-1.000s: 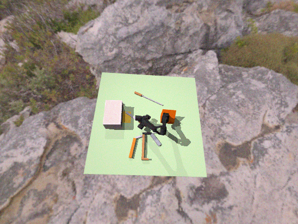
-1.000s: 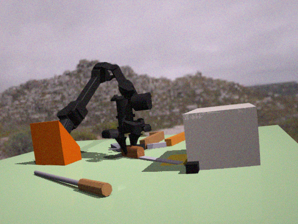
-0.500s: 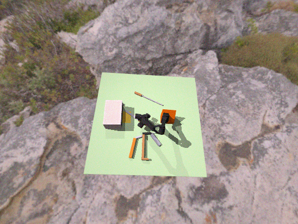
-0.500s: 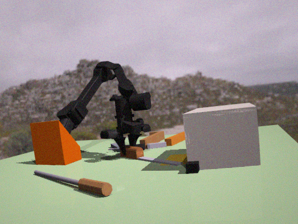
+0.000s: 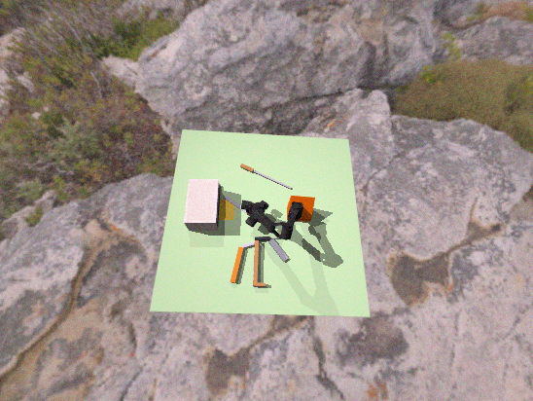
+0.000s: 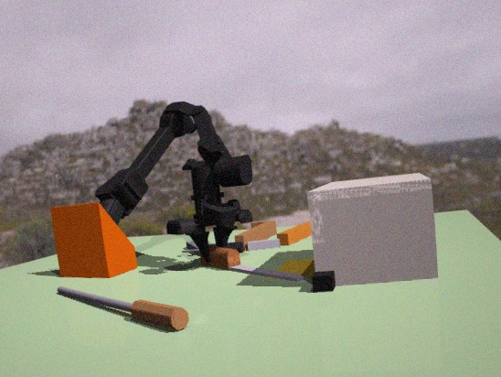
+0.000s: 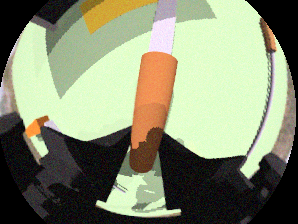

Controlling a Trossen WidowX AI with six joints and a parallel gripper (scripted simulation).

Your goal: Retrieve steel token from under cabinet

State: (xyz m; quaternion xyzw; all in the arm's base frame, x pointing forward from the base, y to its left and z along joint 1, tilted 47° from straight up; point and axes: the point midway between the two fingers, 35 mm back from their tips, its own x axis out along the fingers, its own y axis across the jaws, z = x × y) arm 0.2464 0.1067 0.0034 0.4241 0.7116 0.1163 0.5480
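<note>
My gripper is shut on the orange-brown handle of a tool, low over the table. The tool's thin grey shaft reaches toward the cabinet. Its black block head is low at the cabinet's near front corner in the exterior view; whether they touch I cannot tell. The yellow marked area lies in front of the cabinet, partly shaded. The token is not visible, nor are vent slots clear.
An orange wedge block stands near the arm base. A rod with a brown handle lies to one side. On the other side lie an orange bar, a brown hooked bar and a grey bar.
</note>
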